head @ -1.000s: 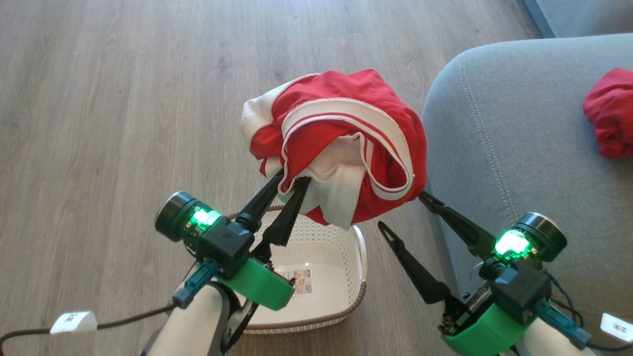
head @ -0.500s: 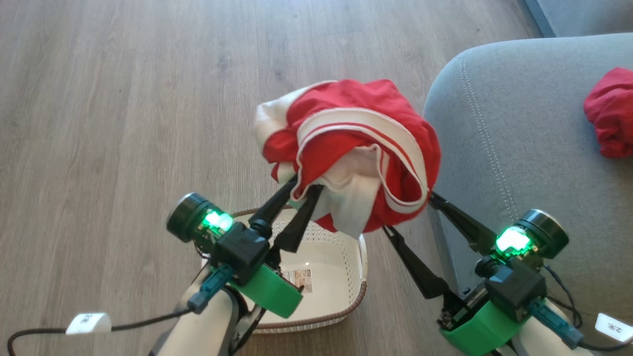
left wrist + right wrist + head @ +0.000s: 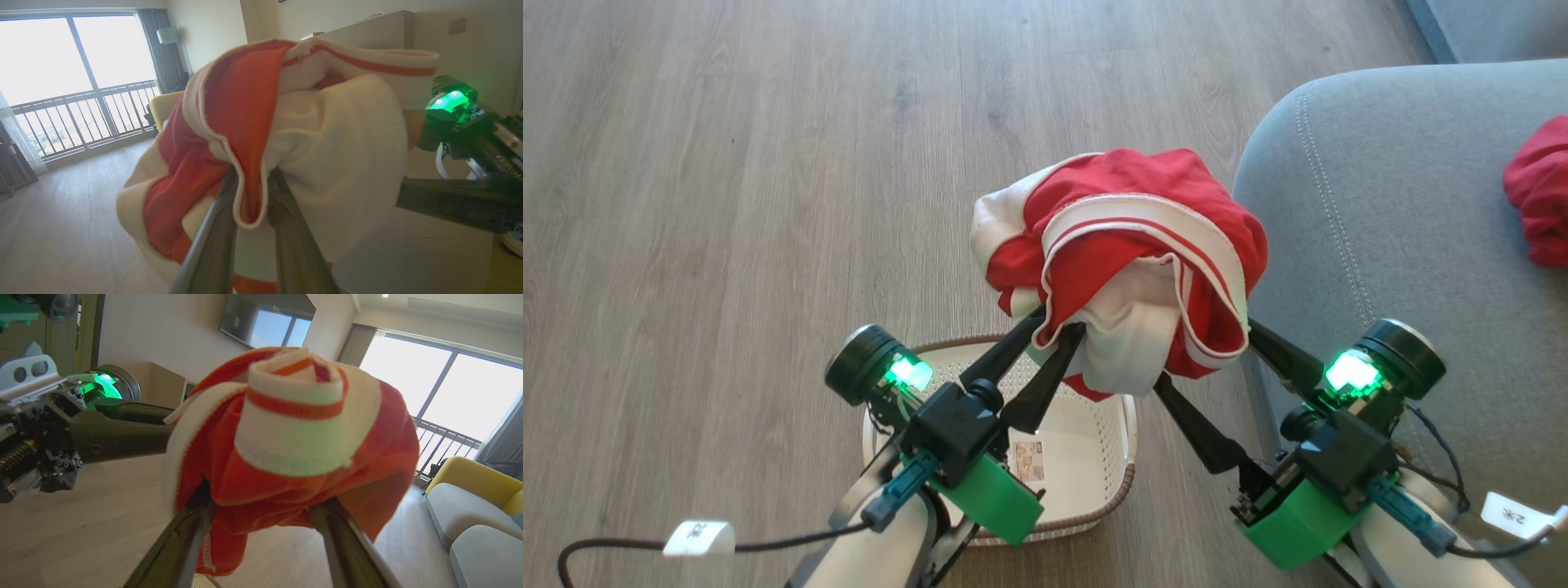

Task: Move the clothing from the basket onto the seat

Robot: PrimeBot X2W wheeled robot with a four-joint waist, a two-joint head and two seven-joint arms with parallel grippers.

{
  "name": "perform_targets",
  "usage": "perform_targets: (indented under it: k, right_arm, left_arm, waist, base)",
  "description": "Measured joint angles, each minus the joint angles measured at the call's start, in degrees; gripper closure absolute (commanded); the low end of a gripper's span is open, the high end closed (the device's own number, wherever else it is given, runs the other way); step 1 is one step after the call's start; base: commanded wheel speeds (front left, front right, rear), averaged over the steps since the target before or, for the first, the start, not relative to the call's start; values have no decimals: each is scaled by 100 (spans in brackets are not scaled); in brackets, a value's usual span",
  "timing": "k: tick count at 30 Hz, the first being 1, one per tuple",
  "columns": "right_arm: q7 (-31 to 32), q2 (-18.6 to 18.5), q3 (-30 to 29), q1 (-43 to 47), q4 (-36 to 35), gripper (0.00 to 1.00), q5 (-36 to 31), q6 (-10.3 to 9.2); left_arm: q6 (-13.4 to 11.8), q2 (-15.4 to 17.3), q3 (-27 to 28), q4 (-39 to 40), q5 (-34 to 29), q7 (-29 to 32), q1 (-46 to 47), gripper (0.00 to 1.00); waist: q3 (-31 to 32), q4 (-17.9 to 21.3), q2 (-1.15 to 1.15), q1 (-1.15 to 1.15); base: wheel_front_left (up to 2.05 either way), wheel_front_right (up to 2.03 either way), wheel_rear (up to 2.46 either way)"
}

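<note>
**Fingers holding the second garment, short of the seat**

Left gripper fingers are clenching a fold of the red and white garment; the left wrist view is showing the white-edged fold pinched between them. Right gripper fingers are standing spread wide and not closing on anything. Their tips are tucking under the bundle's right side, with cloth bulging above them.

Progress: the plain red garment is lying on the seat, well right of both grippers. The basket is sitting below and behind the fingers, and what shows of its bottom is bare apart from a label. Judging one piece done, one held in the air.

Position: the held garment is hanging beyond the left fingertips, above the basket's far rim and the floor. It is just left of the seat's rounded corner and not yet over the seat. Remaining: bringing it rightward and letting go.
</note>
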State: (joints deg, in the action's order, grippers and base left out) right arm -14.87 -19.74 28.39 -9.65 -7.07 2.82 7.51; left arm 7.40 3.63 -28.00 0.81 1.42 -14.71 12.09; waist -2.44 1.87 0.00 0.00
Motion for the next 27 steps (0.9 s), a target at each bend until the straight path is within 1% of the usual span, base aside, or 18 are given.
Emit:
perform_targets:
  k: [14,20,27]
  right_arm:
    - [0,53,495,-366,322,0,-81,0]
    - [8,291,327,-383,364,0,-131,0]
    - [8,438,250,-377,467,0,-282,0]
  left_arm:
    - [-1,75,-361,1,0,0,105,100]
    - [-2,101,-364,14,0,-4,222,100]
    - [-3,116,-500,98,0,-4,224,100]
  waist:
    - [5,-111,0,0]
    - [11,-139,0,0]
    - [40,-196,0,0]
  base:
    - [0,0,0]
    - [0,0,0]
    - [0,0,0]
